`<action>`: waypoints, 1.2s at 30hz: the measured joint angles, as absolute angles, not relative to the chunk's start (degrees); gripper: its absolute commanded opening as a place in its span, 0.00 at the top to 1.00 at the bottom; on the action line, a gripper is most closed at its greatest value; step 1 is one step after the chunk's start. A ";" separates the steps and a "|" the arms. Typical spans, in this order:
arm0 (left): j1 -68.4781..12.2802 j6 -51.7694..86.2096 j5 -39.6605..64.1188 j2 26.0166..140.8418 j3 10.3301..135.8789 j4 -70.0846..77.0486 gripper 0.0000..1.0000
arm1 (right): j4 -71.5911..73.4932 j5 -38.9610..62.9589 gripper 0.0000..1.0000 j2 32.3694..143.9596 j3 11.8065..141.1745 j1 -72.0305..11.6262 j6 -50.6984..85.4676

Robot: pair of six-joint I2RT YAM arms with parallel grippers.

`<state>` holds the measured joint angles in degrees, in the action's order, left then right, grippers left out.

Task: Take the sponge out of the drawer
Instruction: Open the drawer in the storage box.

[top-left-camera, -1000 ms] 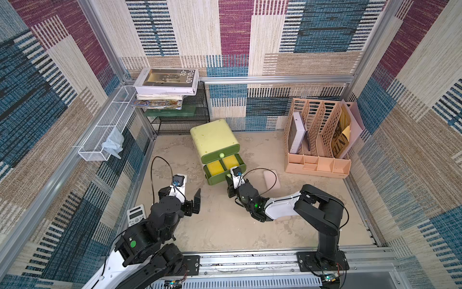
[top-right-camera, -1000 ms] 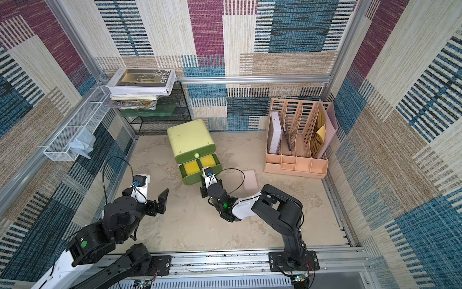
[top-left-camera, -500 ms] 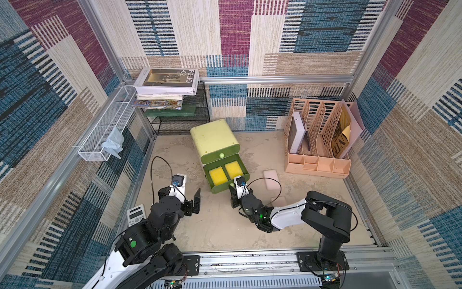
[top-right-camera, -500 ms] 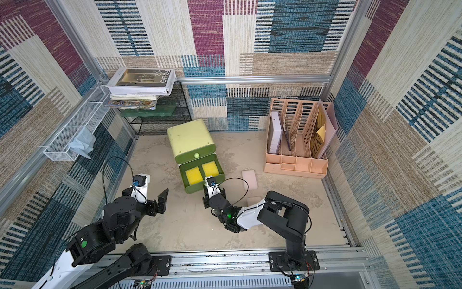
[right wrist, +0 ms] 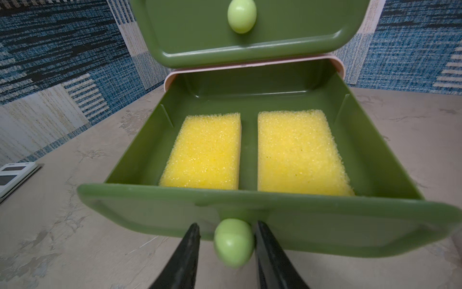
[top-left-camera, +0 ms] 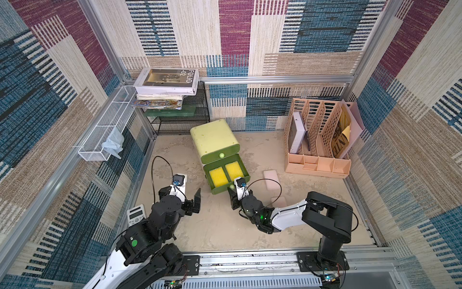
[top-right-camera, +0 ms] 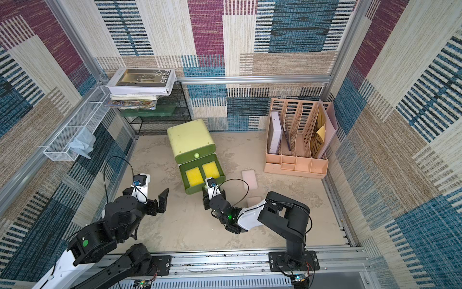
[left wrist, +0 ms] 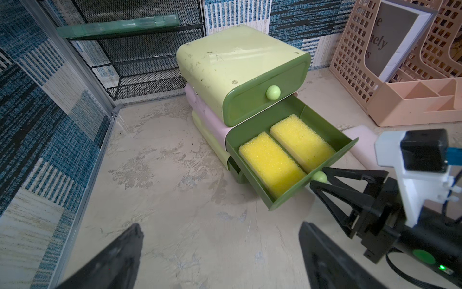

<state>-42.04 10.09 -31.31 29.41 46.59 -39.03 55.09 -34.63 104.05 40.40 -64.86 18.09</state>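
Two yellow sponges (top-left-camera: 218, 177) (top-left-camera: 233, 170) lie side by side in the dark green drawer (top-left-camera: 220, 191), which is pulled out of the pale green cabinet (top-left-camera: 213, 136); the right wrist view shows them as the sponges (right wrist: 202, 152) (right wrist: 300, 152). My right gripper (right wrist: 227, 225) straddles the drawer's light green knob (right wrist: 233, 242). Its jaws stand open, with a gap on one side of the knob. My left gripper (top-left-camera: 186, 192) hovers wide open over bare floor to the left of the drawer, holding nothing; in the left wrist view it is the left gripper (left wrist: 221, 226).
Two pink pads (top-left-camera: 271, 179) (top-left-camera: 278, 200) lie on the floor right of the drawer. A peach file organizer (top-left-camera: 317, 165) stands at the back right. A black wire shelf (top-left-camera: 180, 122) and white mesh basket (top-left-camera: 105, 135) stand at the left, and a calculator (top-left-camera: 136, 215) lies near my left arm.
The drawer slid out toward the front, pulled by my right gripper on its knob, baring both sponges. The right jaws are now opening around the knob. The left arm stayed still.
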 measured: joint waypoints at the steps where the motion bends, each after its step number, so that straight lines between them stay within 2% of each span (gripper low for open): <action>1: -41.98 10.09 -31.27 29.41 46.59 -39.05 0.00 | 55.09 -34.46 0.47 104.05 40.40 -64.86 18.13; 5: -41.87 10.09 -31.07 29.41 46.59 -39.03 0.00 | 54.50 -34.22 0.38 103.83 40.40 -64.86 18.15; 12: -41.78 10.09 -31.05 29.41 46.59 -39.03 0.00 | 53.41 -33.98 0.30 101.45 39.48 -64.86 18.50; 20: -41.74 10.09 -30.22 29.41 46.50 -39.03 0.00 | 51.20 -33.30 0.27 95.66 36.23 -65.28 18.87; 28: -41.60 10.09 -30.20 29.41 46.50 -39.00 0.00 | 45.32 -34.09 0.23 84.97 34.06 -65.14 19.16; 36: -41.45 10.09 -30.15 29.43 46.50 -38.98 0.00 | 34.17 -31.86 0.20 76.34 39.05 -59.77 18.22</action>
